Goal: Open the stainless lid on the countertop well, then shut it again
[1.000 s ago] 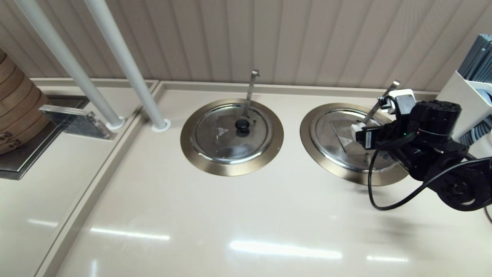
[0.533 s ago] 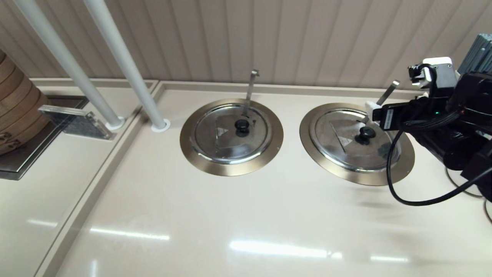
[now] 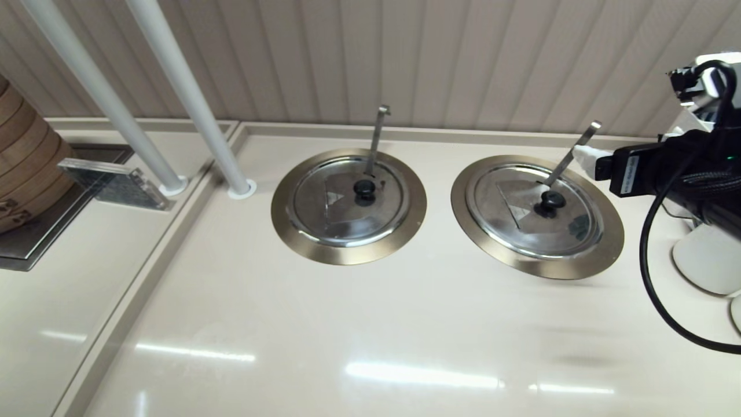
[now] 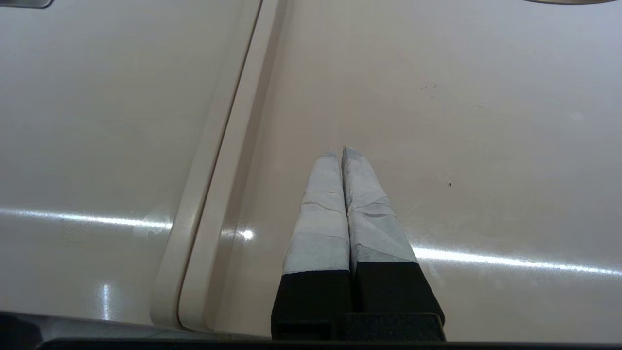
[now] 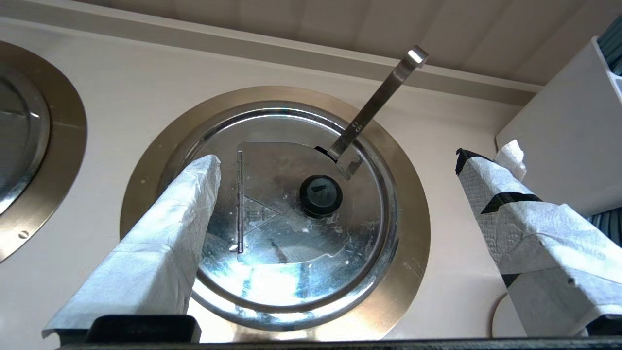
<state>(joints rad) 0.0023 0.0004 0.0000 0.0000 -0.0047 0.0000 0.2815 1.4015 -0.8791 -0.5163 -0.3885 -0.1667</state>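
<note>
Right wrist view: right gripper (image 5: 335,233) gapes wide above the stainless lid (image 5: 291,214), black knob (image 5: 320,196) dead ahead between its fingers; keep backing up and away to the right, clear of the leaning handle (image 5: 376,104).

Left gripper (image 4: 340,155) idles, pressed together.

Right arm raised at far right, left arm parked low.

Right gripper (image 5: 335,218) has its fingers (image 5: 160,243) spread wide, both wrapped in white padding, holding nothing; in the head view only the black wrist and one white fingertip show at the frame's right edge, so its height is hard to judge. Left gripper (image 4: 340,150) points down at the tabletop (image 4: 486,121), taped fingers (image 4: 318,214) pressed together, empty.
</note>
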